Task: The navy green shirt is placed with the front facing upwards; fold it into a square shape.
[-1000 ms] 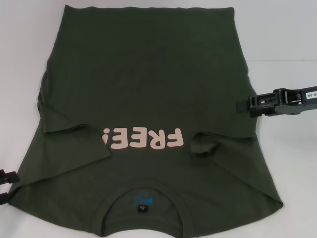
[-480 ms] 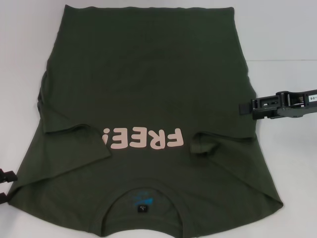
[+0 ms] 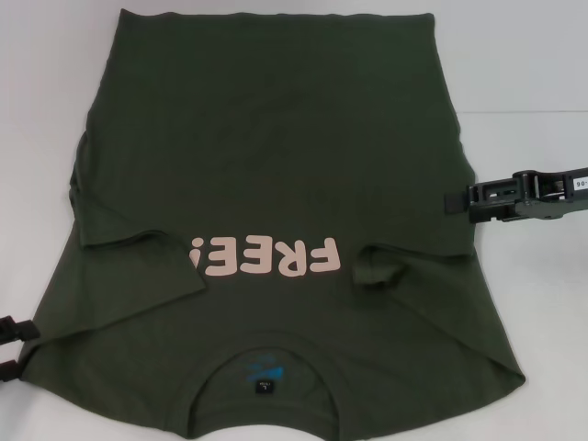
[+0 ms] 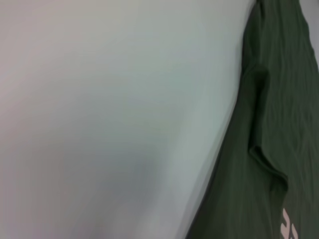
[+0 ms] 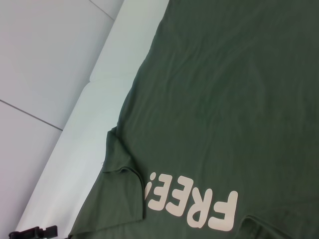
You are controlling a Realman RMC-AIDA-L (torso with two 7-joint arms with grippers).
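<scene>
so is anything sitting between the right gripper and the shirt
Nothing visible. The right gripper hangs at the shirt's right edge, with only bare white table around it. The left gripper sits at the shirt's near left corner, also unobstructed.

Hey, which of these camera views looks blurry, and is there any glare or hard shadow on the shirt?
Left wrist view: soft, the shirt edge and the table are smeared. Head view: sharp, the lettering reads cleanly, light is even, no glare, only faint shadows under the folded sleeves. Right wrist view: fairly sharp, flat light, the left gripper is a small dark shape at the frame's edge.
</scene>
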